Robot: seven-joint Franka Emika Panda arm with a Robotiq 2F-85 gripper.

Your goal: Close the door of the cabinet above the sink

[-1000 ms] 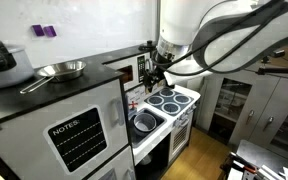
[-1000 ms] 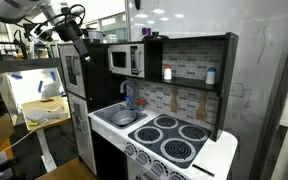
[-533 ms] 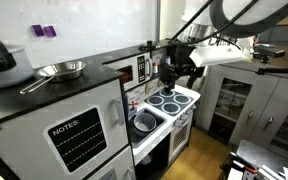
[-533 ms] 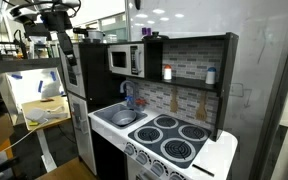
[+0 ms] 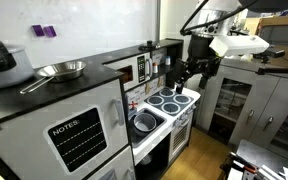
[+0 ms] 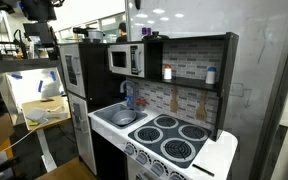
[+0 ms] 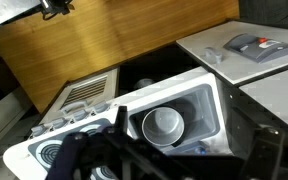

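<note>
Black Robotiq claw point(image 5: 196, 80) (jaw gap blurred, can't tell wide or narrow) hangs well apart from light grey upright cabinet door point(image 5: 150, 62), wall-side of claw, above white toy sink point(image 7: 199, 100).

Arm swinging clear of the toy kitchen

In an exterior view the black Robotiq gripper point(image 5: 198, 76) is travelling sideways away from the dark upper cabinet point(image 5: 164, 50), whose front it was hanging against a second ago. It is now passing over the outer edge of the white stove top with four black burners point(image 5: 168, 99). The white Panda arm point(image 5: 239, 45), which was filling that upper corner in big looping links, is swinging out of the picture. In an exterior view from the opposite side, the arm point(image 6: 36, 8) is lifting off the tall black toy fridge point(image 6: 72, 75) and slipping past the top edge.
</note>
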